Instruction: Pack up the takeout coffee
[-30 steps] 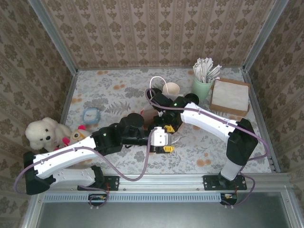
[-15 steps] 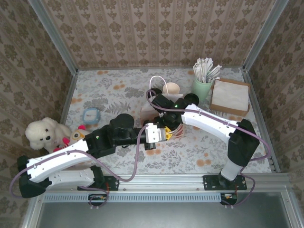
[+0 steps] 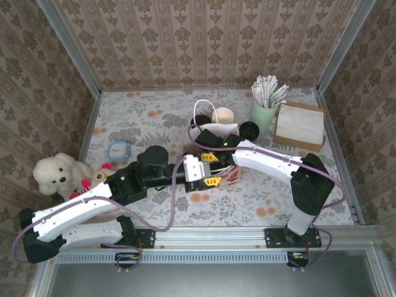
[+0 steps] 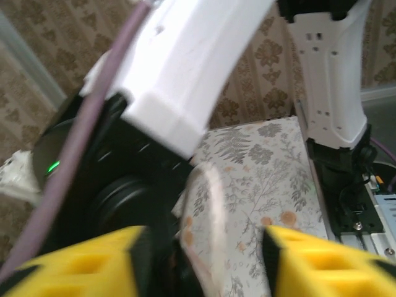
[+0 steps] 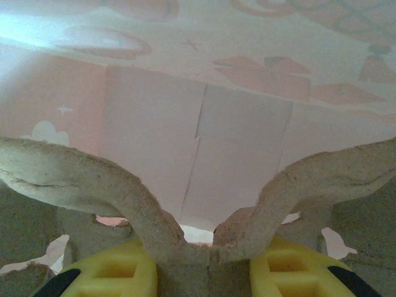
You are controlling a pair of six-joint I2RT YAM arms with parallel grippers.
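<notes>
The takeout coffee, a cup with a round black lid [image 3: 249,129], stands at the back beside the mint cup. A pink-and-white paper bag [image 3: 233,175] with a white loop handle [image 3: 197,111] sits mid-table. My right gripper [image 5: 201,272] is shut on a grey moulded-pulp cup carrier [image 5: 124,198], with the bag's pink inside [image 5: 198,105] right behind it. My left gripper [image 3: 211,169] is open at the bag's near side. Its yellow fingers [image 4: 80,260] stand either side of the bag's blurred white loop handle without gripping it. The right arm [image 3: 266,158] reaches over the bag.
A mint cup of paper-wrapped sticks [image 3: 263,114] and a brown-edged stack of napkins [image 3: 300,127] stand at the back right. A cream cup stack [image 3: 223,114] is behind the bag. A white teddy [image 3: 55,173], a toy chick [image 3: 99,177] and a small blue clock [image 3: 117,150] lie at the left.
My left gripper rose slightly at the bag, shut, then opened again. The right arm moved slightly down, its grip unchanged.
</notes>
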